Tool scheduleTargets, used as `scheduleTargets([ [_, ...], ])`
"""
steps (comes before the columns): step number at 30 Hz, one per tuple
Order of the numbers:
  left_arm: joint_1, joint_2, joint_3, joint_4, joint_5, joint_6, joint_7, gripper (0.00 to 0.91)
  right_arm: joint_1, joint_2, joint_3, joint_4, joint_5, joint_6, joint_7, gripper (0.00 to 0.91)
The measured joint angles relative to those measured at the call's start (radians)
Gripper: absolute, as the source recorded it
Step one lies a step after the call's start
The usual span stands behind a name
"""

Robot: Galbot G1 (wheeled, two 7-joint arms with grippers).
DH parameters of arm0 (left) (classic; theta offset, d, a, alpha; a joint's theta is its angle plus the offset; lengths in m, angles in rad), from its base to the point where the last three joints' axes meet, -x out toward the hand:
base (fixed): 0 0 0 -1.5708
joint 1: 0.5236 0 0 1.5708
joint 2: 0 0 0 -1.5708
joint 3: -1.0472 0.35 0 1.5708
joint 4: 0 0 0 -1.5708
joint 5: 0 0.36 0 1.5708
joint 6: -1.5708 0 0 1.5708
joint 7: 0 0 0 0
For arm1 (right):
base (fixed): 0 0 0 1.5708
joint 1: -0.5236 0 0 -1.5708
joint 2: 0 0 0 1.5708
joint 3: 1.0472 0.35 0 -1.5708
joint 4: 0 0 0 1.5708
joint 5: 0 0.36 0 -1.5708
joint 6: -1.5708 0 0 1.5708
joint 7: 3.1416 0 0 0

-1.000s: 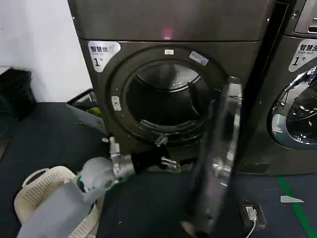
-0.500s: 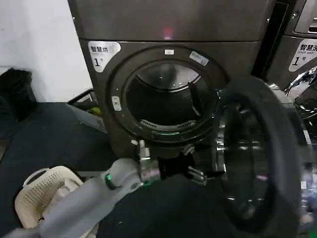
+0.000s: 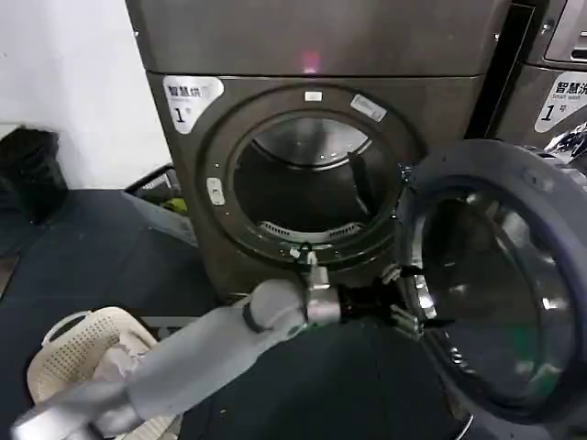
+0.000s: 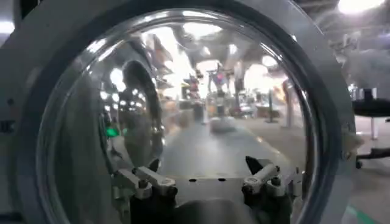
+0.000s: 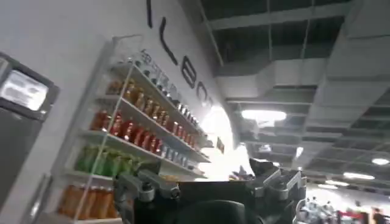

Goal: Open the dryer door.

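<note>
Head view has the dryer (image 3: 312, 137) filling the upper middle, its round drum opening (image 3: 307, 188) uncovered and dark inside. From that opening, the dryer door (image 3: 495, 284) stands at about 4 o'clock, swung wide on its hinge side so its grey plastic inner rim and domed glass face outward toward the camera. The left gripper (image 3: 404, 316) sits at the door's 9 o'clock edge, right against the inner rim near the glass; its arm runs down toward 8 o'clock across the dark floor (image 3: 101, 247). In the left wrist view the same gripper (image 4: 204, 182) points at the door glass (image 4: 183, 103), its two fingers (image 4: 149, 179) spread wide with nothing between them, the tips just beside or touching the glass; which of the two cannot be told.

A cream laundry basket (image 3: 69, 353) lies at 8 o'clock from the drum opening, partly behind the arm. A neighbouring machine (image 3: 555, 96) shows at 2 o'clock.

Right wrist view has the right gripper (image 5: 213, 182) aimed upward toward a ceiling, with shelves of bottles (image 5: 131, 140) on a wall beside it; its fingers are spread apart and hold nothing
</note>
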Motion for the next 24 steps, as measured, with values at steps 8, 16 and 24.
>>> scheduleTargets([
  [8,-0.014,-0.063,-0.002,0.061,0.027,-0.01,-0.014,0.907,-0.013,-0.003,0.022,-0.016,-0.032,-0.009,0.002,0.907],
  [16,-0.04,-0.122,-0.003,0.119,0.047,-0.017,-0.035,0.907,-0.019,-0.004,0.036,-0.013,-0.03,-0.006,-0.001,0.907],
  [24,-0.05,-0.141,-0.004,0.163,0.058,-0.019,-0.042,0.907,-0.023,-0.006,0.044,-0.004,-0.029,-0.007,-0.003,0.907],
])
